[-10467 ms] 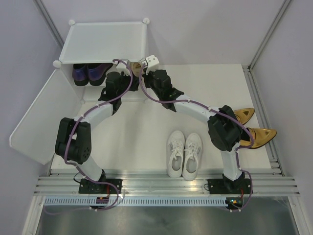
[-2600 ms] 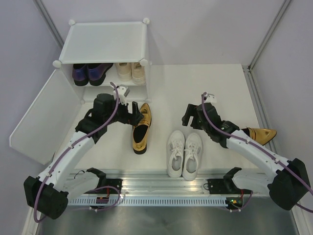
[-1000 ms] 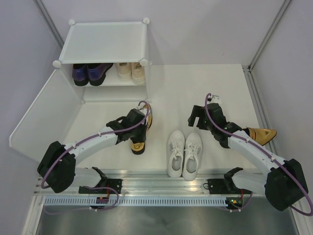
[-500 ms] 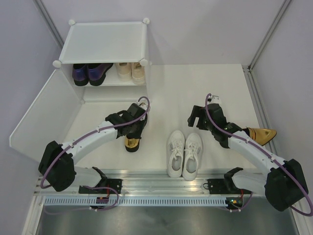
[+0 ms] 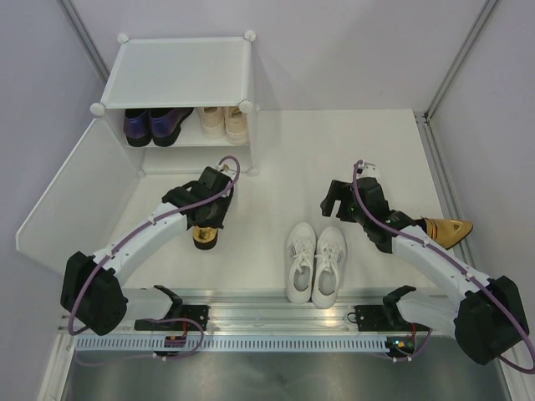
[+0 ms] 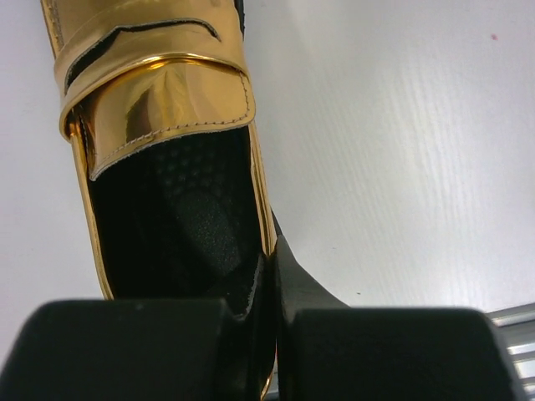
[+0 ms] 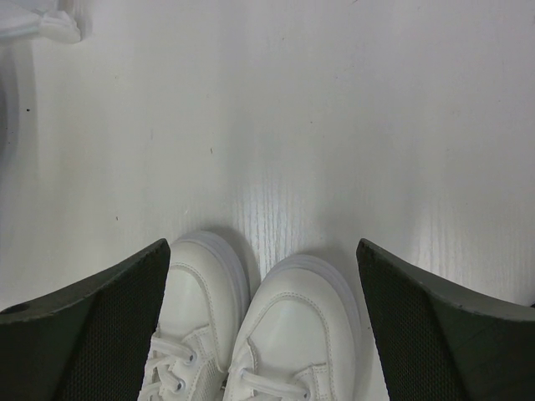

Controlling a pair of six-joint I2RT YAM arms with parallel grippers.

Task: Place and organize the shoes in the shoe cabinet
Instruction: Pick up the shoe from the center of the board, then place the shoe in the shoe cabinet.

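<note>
Gold heel (image 6: 159,109) clamped by side wall in left gripper (image 6: 272,288); carry to shoe cabinet (image 5: 180,71) judged next. Right gripper (image 7: 262,251) spread wide, white sneakers (image 7: 292,334) directly beneath.

cabinet (image 5: 180,71): loafers (image 5: 155,125) left of sneakers (image 5: 222,121) | table (image 5: 334,142): second sneaker pair (image 5: 316,263), centre-front

left claw (image 6: 269,288) pinched shut, pointing down; right claw (image 7: 261,251) spread wide, hovering low.
</note>
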